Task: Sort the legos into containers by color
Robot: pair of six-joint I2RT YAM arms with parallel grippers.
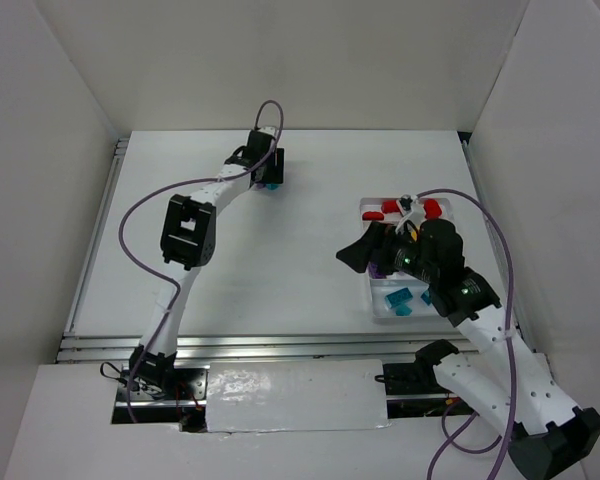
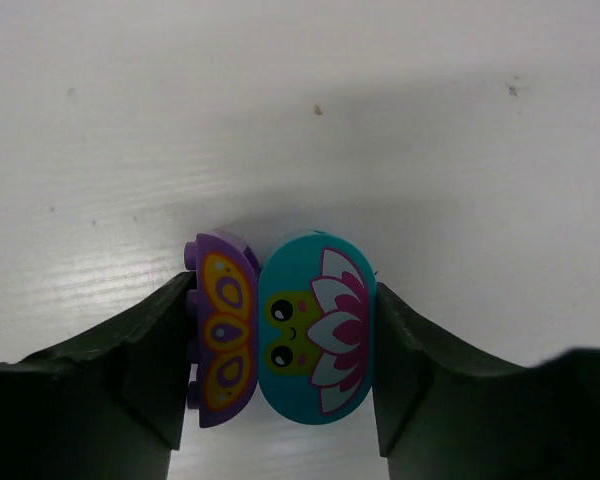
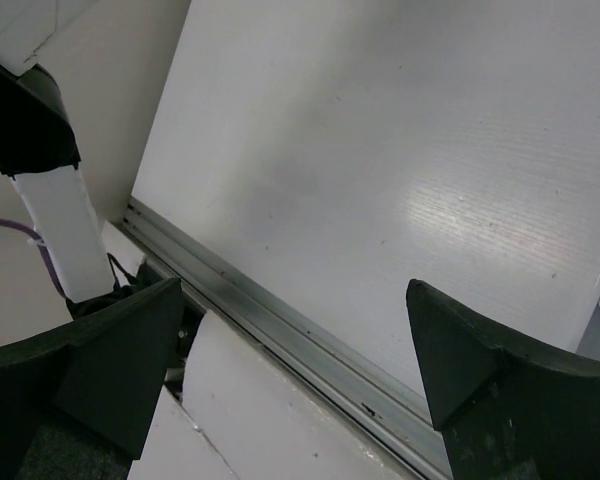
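My left gripper is shut on a two-brick lego cluster low over the table: a purple half-round brick with a butterfly-wing print joined to a teal oval brick with a frog and flower print. In the top view this gripper is at the far middle of the table, with a bit of teal showing under it. The white divided tray lies at the right and holds red bricks, a purple one and teal ones. My right gripper hovers at the tray's left edge, open and empty.
A metal rail runs along the table's near edge. White walls enclose the table on the left, back and right. The right arm hides the tray's middle compartments.
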